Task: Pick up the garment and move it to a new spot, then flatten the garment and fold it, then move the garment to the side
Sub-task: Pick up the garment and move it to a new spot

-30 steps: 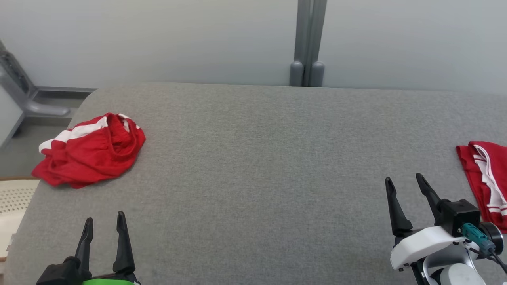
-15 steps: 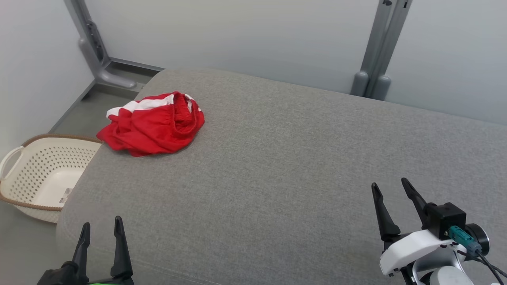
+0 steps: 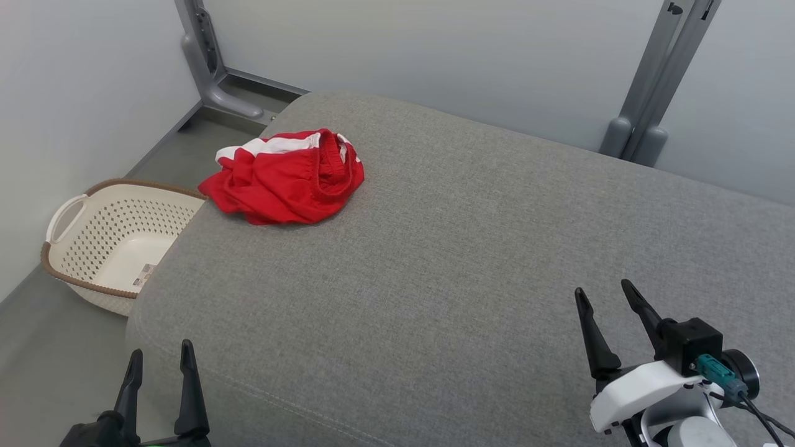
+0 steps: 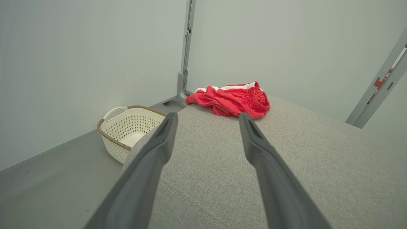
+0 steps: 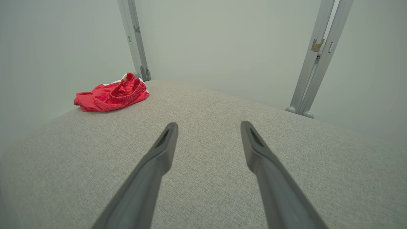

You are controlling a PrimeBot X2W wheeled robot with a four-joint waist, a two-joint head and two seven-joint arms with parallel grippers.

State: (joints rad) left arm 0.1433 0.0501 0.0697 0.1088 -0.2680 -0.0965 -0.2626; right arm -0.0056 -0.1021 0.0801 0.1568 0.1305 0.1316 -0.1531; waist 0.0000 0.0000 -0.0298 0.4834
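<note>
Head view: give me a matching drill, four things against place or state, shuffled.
Things:
1. garment
2. basket
3. left gripper
4. right gripper

Place or state:
A. open, lower right, over the cushion
B. on the floor, beside the cushion
C. crumpled, at the cushion's far left corner
D. open, lower left, at the cushion's near edge

Pairs: 1-C, 2-B, 3-D, 4-A
</note>
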